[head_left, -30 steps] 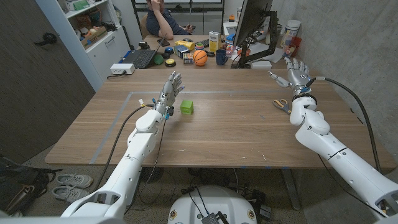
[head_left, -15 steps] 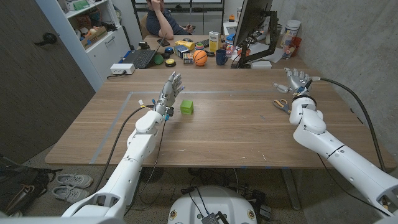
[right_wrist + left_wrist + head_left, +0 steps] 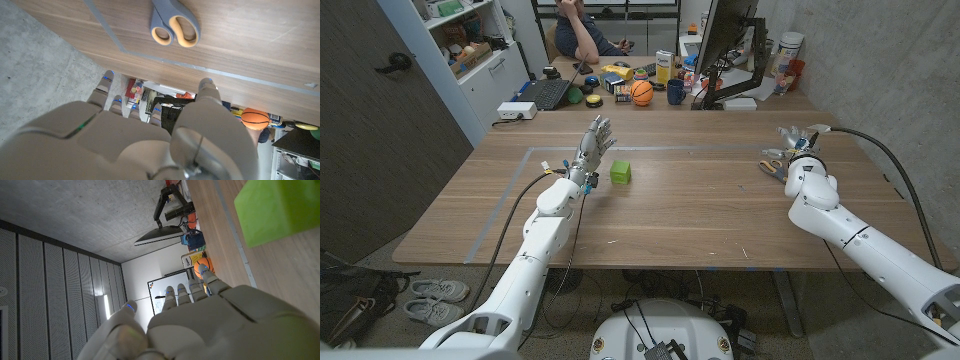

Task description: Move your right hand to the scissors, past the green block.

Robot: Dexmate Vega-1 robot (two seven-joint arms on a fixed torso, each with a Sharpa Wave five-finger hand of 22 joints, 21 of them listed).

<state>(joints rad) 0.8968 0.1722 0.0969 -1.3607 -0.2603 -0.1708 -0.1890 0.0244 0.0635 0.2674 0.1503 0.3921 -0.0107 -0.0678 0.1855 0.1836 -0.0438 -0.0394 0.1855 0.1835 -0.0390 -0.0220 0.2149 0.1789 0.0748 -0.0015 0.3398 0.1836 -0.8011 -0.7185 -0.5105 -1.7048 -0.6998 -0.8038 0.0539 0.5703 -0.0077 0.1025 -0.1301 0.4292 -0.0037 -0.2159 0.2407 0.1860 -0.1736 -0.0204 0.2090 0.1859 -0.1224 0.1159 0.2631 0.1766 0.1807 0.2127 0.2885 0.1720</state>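
Head view: the right hand (image 3: 792,139) hovers, fingers spread and holding nothing, just above the scissors (image 3: 772,166) near the table's (image 3: 700,215) right edge — the green block (image 3: 621,172) lies well apart, beside the raised, open-fingered left hand (image 3: 594,141). Right wrist view: the scissors' grey-and-orange handles (image 3: 175,27) lie beyond the fingertips (image 3: 208,86).

wood-grain table (image 3: 700,210), matt green block (image 3: 621,172)

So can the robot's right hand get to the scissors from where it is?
Probably yes. The right hand hangs just by the scissors, open and holding nothing, with bare wood between them. The green block sits far off toward the left hand, not in the way.
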